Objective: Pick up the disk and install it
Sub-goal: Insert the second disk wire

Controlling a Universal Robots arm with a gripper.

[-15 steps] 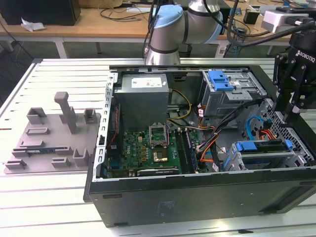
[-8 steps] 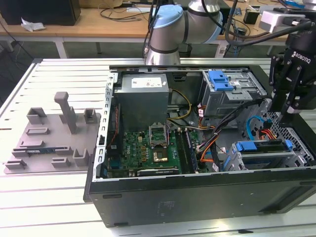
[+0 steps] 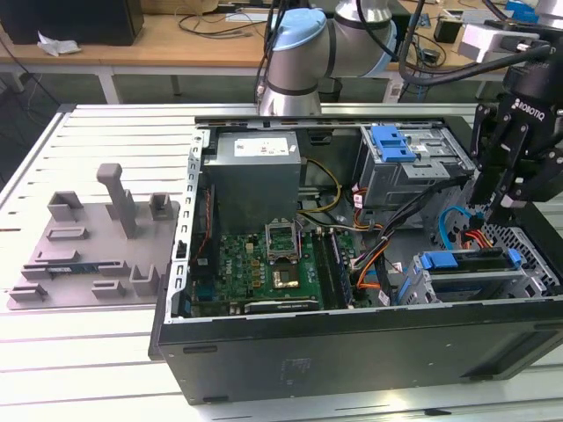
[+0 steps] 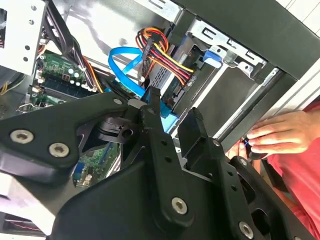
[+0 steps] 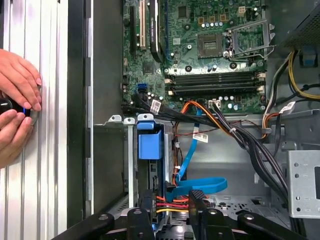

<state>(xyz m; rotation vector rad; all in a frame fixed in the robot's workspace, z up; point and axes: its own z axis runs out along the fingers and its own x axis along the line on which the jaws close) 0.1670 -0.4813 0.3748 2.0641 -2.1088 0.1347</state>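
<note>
The gripper (image 5: 172,201) hung open above the disk (image 5: 150,142), which looked hard and slippery, best held by its blue plastic sides.

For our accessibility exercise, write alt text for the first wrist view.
The black gripper hangs over an open computer case, above a drive cage with a blue latch, blue ribbon cable and red-yellow wires. The motherboard lies beyond; a person's hands rest on the slatted table outside.

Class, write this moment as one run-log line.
gripper: over drive cage | disk: in cage, blue bracket showing | hand: outside case
</note>
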